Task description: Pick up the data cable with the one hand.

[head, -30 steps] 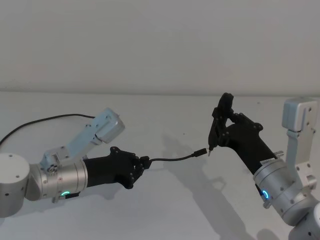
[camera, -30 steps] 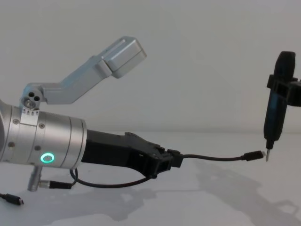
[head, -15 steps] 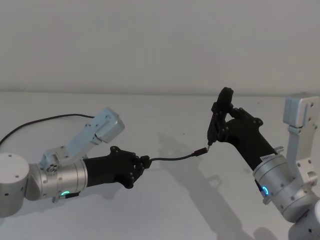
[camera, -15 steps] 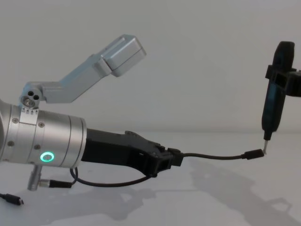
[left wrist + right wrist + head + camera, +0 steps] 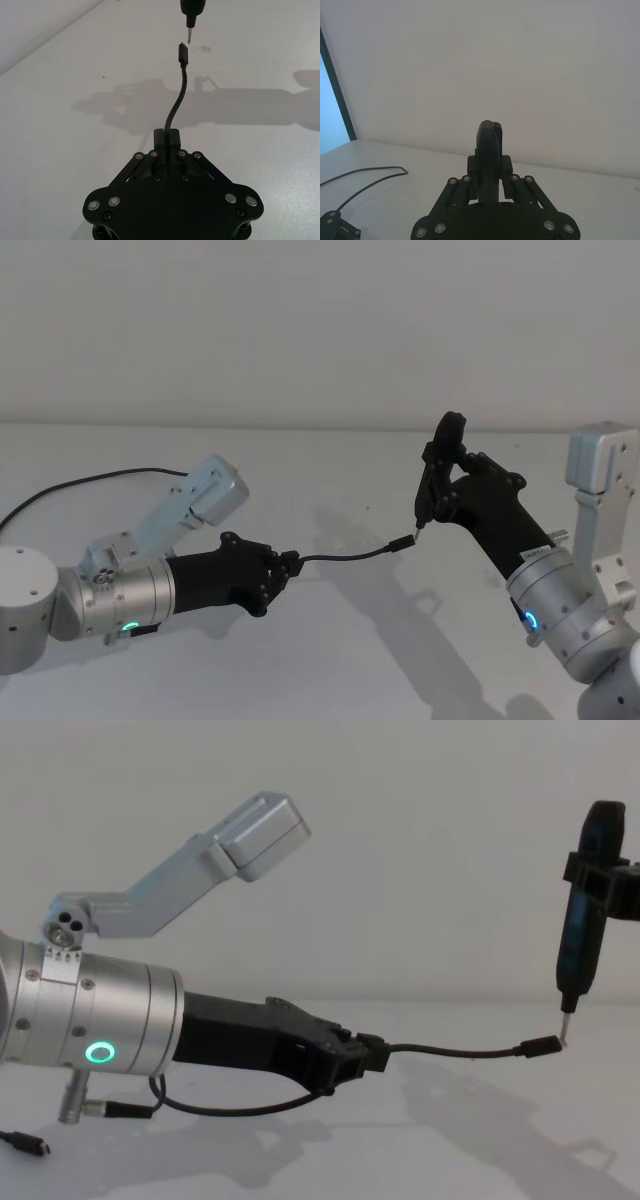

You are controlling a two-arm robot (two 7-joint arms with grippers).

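Note:
The data cable point(image 5: 345, 556) is a thin black cord held level above the table. My left gripper point(image 5: 288, 565) is shut on it a short way behind its small plug point(image 5: 401, 543). In the left wrist view the cable point(image 5: 175, 102) curves out from the shut left gripper point(image 5: 167, 137) to the plug point(image 5: 183, 52). My right gripper point(image 5: 447, 480) is shut on an upright slim black tool point(image 5: 437, 475). In the chest view the tool's thin metal tip point(image 5: 564, 1032) sits right at the plug's point(image 5: 540, 1047) end.
A long black cord point(image 5: 90, 480) lies on the white table behind the left arm. Under that arm hang a black loop point(image 5: 230, 1110) and a short lead with a silver barrel plug point(image 5: 110, 1110). Another small plug point(image 5: 30, 1145) lies at the near left.
The right gripper has risen slightly with the tool. The tool's tip has risen a little and closed on the plug's end. The left gripper has barely moved.

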